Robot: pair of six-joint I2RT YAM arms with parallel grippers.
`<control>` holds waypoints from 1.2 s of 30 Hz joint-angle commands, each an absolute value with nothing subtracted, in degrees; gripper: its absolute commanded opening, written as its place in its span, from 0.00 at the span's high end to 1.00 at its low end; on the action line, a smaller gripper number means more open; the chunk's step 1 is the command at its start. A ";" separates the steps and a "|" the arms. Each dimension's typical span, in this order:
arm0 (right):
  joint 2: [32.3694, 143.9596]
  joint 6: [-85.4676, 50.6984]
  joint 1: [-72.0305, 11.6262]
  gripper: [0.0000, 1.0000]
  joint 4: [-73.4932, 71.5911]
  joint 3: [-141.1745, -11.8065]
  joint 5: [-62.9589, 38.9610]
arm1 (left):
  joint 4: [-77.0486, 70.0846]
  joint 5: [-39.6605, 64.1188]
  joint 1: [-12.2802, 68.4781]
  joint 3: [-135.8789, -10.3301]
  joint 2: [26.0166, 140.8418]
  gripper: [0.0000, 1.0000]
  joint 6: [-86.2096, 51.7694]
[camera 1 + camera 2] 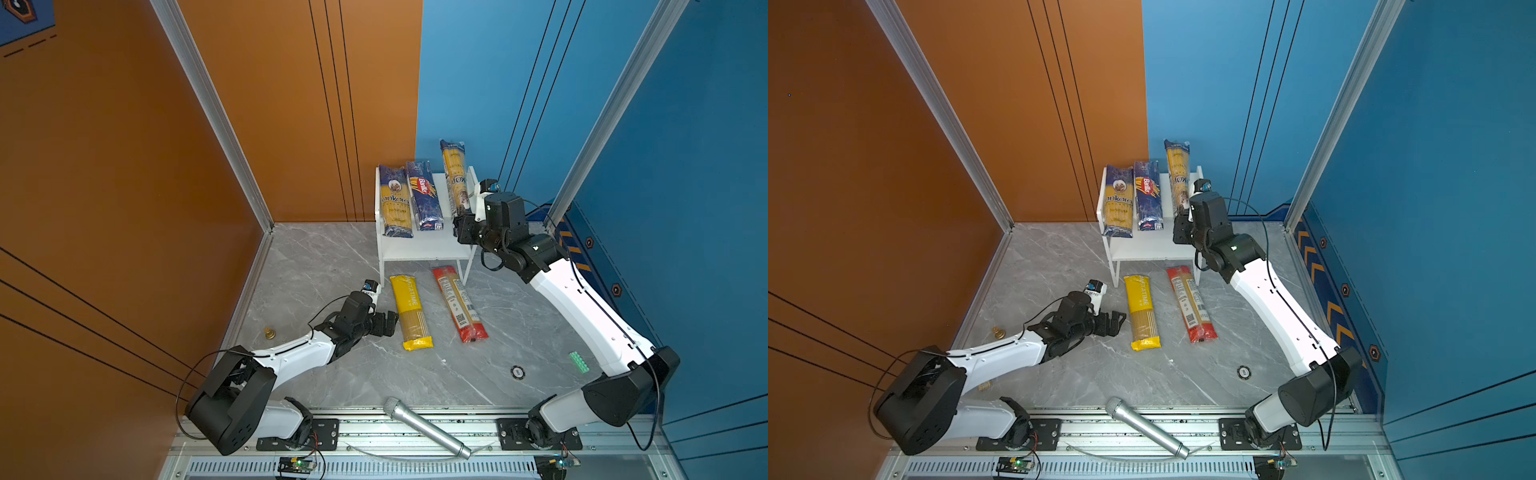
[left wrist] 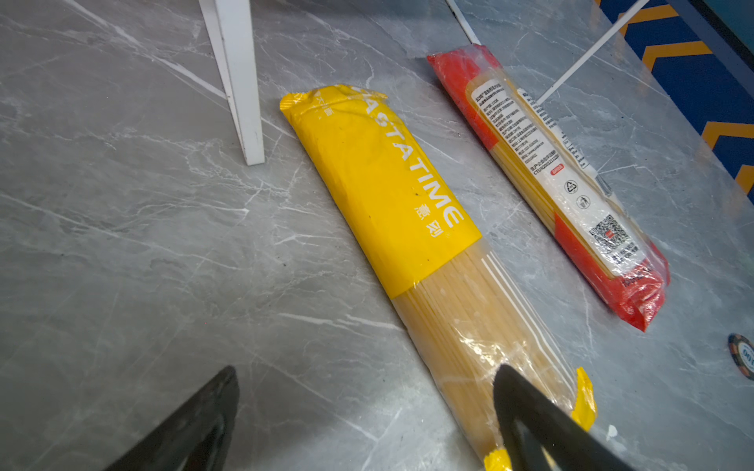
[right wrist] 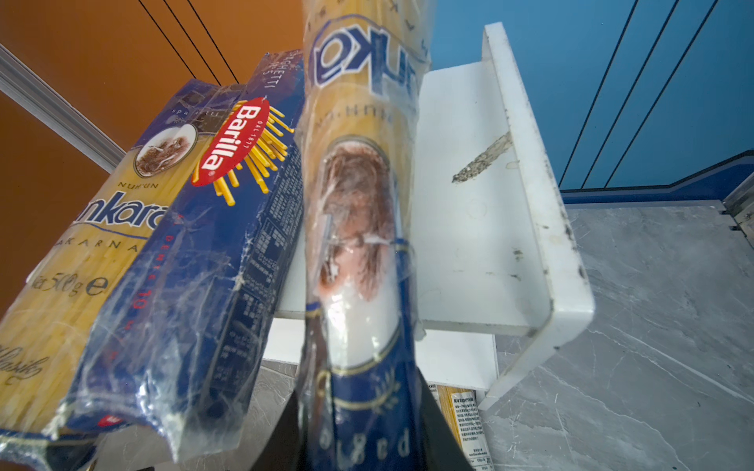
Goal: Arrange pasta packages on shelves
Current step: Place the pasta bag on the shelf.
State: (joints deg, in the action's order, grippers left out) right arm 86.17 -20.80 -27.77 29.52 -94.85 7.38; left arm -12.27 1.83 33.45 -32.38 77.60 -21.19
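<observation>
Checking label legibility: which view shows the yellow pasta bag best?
The left wrist view: the yellow pasta bag is close up, its lettering readable. Both top views show it whole but small. The right wrist view does not show it.

Left arm, white shell with black joints: upper link folded back at black elbow housing, forearm stretched low and near level. Left black parallel gripper points toward robot's right. Jaws spread wide, nothing between them; both fingers apart in wrist view.

Right arm, same build: long forearm reaches forward and upward, wrist bent. Right gripper raised, jaws clamped on lower end of blue-and-yellow spaghetti bag.
</observation>
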 commanded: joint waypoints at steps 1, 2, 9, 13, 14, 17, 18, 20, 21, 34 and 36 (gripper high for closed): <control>85.16 -19.87 -27.91 0.98 18.07 -96.82 9.52 | -11.91 2.50 33.83 -33.66 78.14 0.02 -20.39; 85.30 -19.82 -27.86 0.98 18.03 -97.01 9.63 | -11.94 2.49 33.81 -33.67 78.14 0.02 -20.34; 85.95 -19.69 -27.51 0.98 18.19 -97.34 9.59 | -11.95 2.51 33.80 -33.75 78.13 0.02 -20.39; 85.80 -19.73 -27.52 0.88 18.17 -96.86 10.08 | -11.95 2.62 33.71 -33.79 78.13 0.02 -20.39; 85.76 -19.75 -27.51 0.88 18.14 -96.62 10.26 | -11.91 2.64 33.68 -33.93 78.13 0.02 -20.37; 85.61 -19.75 -27.38 0.84 18.18 -96.25 10.72 | -11.43 2.82 33.71 -34.31 78.22 0.02 -20.15; 85.61 -19.70 -27.33 0.83 18.18 -96.15 10.72 | -11.27 2.82 33.72 -34.45 78.22 0.02 -20.13; 85.65 -19.70 -27.23 0.83 18.11 -95.98 10.70 | -11.06 2.88 33.74 -34.53 78.22 0.02 -20.02; 85.73 -19.69 -27.25 0.83 18.07 -95.90 10.72 | -10.98 2.81 33.70 -34.65 78.22 0.02 -20.04; 86.18 -20.13 -26.98 0.66 18.06 -95.19 10.45 | -10.98 2.99 33.84 -34.89 78.64 0.02 -20.13; 86.22 -20.21 -26.98 0.65 18.07 -95.10 10.37 | -11.04 3.04 33.84 -34.94 78.58 0.02 -20.06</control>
State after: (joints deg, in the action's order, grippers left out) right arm 86.91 -20.80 -27.31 24.53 -94.74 7.92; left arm -12.08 1.87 33.45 -33.58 78.35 -20.82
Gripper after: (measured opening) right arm 0.349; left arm 0.978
